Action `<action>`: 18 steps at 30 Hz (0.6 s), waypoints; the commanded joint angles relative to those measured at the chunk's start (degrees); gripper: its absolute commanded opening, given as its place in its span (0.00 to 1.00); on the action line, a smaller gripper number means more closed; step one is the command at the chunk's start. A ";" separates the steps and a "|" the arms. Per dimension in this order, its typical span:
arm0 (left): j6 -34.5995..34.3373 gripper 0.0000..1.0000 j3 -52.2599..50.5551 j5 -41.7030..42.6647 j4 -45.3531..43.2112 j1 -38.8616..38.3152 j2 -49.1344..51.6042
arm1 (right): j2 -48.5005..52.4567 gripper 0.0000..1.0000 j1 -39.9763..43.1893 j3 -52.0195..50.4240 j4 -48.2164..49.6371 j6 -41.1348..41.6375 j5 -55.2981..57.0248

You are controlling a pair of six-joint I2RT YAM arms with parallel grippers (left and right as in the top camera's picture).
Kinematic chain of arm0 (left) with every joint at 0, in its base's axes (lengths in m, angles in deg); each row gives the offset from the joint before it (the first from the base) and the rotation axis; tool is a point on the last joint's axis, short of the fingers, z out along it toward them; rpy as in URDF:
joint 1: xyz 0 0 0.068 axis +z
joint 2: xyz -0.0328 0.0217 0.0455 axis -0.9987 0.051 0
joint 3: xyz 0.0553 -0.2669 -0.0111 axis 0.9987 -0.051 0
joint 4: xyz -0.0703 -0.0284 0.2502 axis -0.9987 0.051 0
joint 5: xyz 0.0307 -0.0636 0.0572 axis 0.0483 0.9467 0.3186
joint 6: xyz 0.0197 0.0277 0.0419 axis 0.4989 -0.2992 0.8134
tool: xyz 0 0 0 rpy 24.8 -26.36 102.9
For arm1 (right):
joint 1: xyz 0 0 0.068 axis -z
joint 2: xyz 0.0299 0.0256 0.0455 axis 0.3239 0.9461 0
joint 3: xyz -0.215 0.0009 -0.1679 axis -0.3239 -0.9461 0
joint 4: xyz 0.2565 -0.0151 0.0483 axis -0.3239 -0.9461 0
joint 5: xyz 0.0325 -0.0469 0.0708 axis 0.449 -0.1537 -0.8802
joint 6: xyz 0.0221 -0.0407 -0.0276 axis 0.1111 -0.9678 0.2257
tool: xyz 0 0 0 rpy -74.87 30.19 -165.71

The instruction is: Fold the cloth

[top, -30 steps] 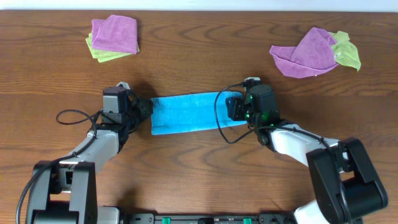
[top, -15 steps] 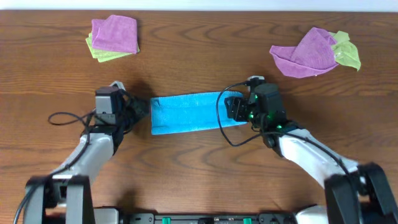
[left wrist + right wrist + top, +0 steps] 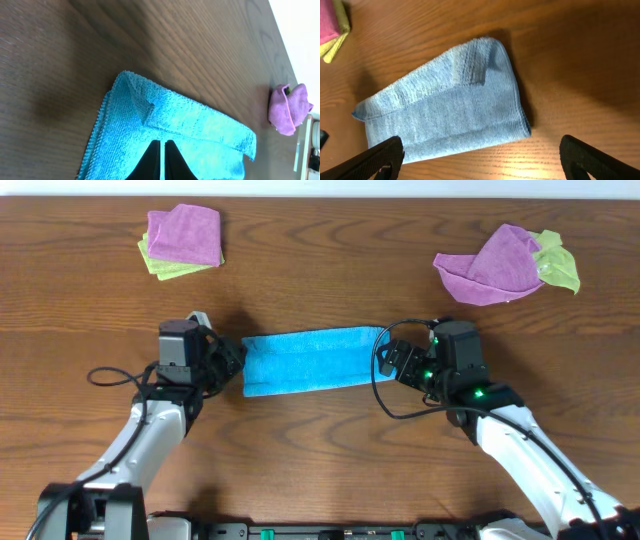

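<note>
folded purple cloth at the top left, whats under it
A yellow-green cloth lies under the purple cloth; only its left and lower edges stick out. The rest is covered, so anything else beneath cannot be seen.

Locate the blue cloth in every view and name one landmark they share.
Overhead: blue cloth lies mid-table, between the two arms.
Left wrist: blue cloth fills the lower centre.
Right wrist: blue cloth sits centre-left, slanting.
Shared landmark: the wooden table beneath it in all three.

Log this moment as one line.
cloth: folded strip, flat on table | left gripper: shut, at cloth's left end | right gripper: open, at cloth's right end
</note>
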 commanded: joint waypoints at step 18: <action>-4.74 0.06 0.15 -2.49 -6.03 -3.78 13.75 | 15.23 0.98 0.57 -0.48 11.89 11.39 -3.89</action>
